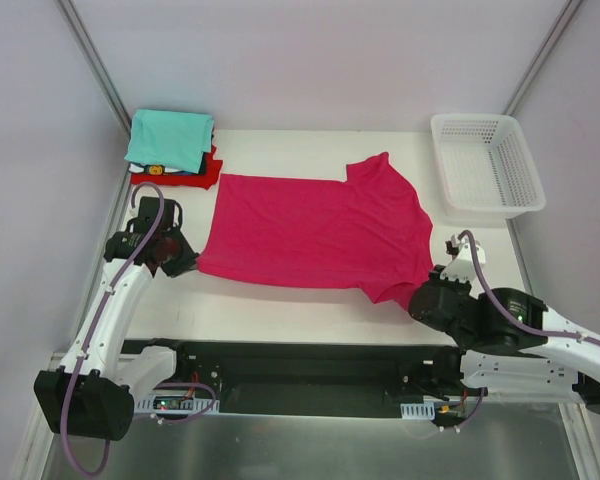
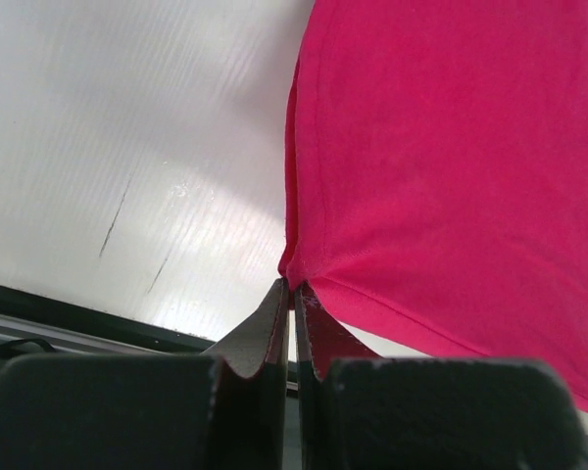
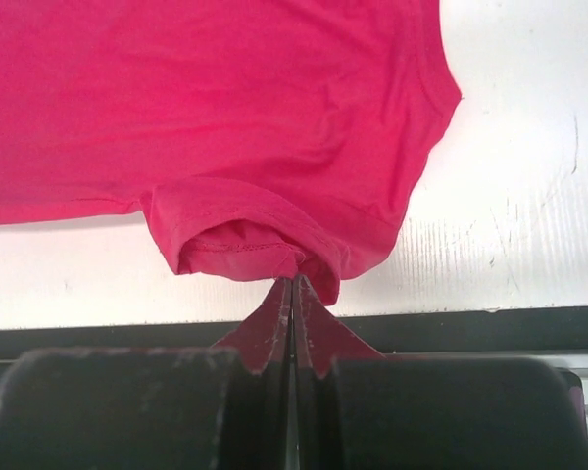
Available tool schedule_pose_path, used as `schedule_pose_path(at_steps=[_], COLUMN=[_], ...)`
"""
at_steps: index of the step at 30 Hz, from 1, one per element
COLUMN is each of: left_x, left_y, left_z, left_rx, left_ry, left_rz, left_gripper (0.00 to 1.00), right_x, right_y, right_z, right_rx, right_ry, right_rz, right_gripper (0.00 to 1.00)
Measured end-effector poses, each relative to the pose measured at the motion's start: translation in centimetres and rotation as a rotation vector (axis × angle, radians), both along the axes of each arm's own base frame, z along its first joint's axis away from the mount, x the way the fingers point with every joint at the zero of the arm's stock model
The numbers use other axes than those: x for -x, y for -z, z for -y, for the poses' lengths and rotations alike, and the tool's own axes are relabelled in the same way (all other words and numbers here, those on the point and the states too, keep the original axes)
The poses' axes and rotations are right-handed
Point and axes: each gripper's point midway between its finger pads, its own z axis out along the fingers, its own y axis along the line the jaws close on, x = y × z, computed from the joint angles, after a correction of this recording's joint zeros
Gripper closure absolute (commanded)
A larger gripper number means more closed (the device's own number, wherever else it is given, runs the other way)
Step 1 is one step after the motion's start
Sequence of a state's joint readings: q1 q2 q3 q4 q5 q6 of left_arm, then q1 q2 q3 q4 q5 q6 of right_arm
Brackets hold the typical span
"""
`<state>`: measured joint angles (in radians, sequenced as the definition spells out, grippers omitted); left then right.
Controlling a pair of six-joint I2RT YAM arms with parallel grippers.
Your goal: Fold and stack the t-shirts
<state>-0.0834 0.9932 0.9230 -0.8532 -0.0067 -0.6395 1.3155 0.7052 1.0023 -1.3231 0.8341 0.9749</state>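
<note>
Two grippers are closed tight on the pink shirt, its near edge lifted off the table and its far part still lying on it. The left gripper pinches the near hem corner, and the right gripper pinches the near sleeve's edge. The neck end points toward the basket at far right. In the far left corner a teal shirt lies folded on a red shirt, just beside the pink hem.

Left end effector pinches magenta t-shirt corner.
</note>
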Motion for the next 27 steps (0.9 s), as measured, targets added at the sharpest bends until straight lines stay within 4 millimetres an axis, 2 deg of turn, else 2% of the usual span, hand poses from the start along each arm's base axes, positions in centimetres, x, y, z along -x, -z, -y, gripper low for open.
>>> schedule_pose_path(at_steps=[7,13,27], left_x=[-1.2,-1.5,-1.5], left_y=[-1.2,-1.6,-2.6], left_z=[0.1,0.1,0.1], left_rx=[0.000,0.001,0.002], left_ry=[0.002,0.003,0.009], left_rz=[0.019,0.032,0.094], left_gripper=[1.00,1.00,1.00], right_x=[-1.1,-2.1,-2.7], right_y=[-1.9,-3.3,-1.6], right_z=[0.4,-0.1,0.2], right_rx=[0.012,0.047,0.320], right_ry=[0.035,0.053,-0.054], right_rz=[0.052,0.096,0.147], right_gripper=[0.99,0.99,0.99])
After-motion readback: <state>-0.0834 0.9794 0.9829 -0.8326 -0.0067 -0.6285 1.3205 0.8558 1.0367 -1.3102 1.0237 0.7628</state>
